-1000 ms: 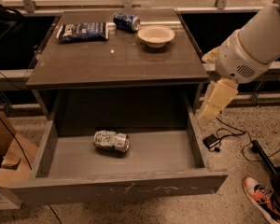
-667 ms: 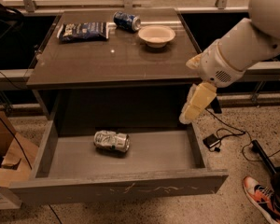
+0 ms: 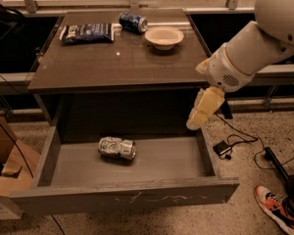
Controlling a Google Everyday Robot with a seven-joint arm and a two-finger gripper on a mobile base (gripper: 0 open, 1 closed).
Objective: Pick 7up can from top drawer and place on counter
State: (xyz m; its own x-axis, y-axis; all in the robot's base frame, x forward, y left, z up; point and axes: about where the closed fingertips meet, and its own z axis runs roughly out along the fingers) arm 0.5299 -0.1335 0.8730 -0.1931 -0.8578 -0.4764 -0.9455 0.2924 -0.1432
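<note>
7up can [image 3: 117, 148] lies on its side in the open top drawer [image 3: 122, 197], left of centre. End effector [image 3: 194, 124] hangs over the drawer's right wall, well apart from the can; it is open. Far end of surface [image 3: 117, 62]: blue can [image 3: 133, 22], bag [image 3: 87, 33], bowl [image 3: 163, 36].
</note>
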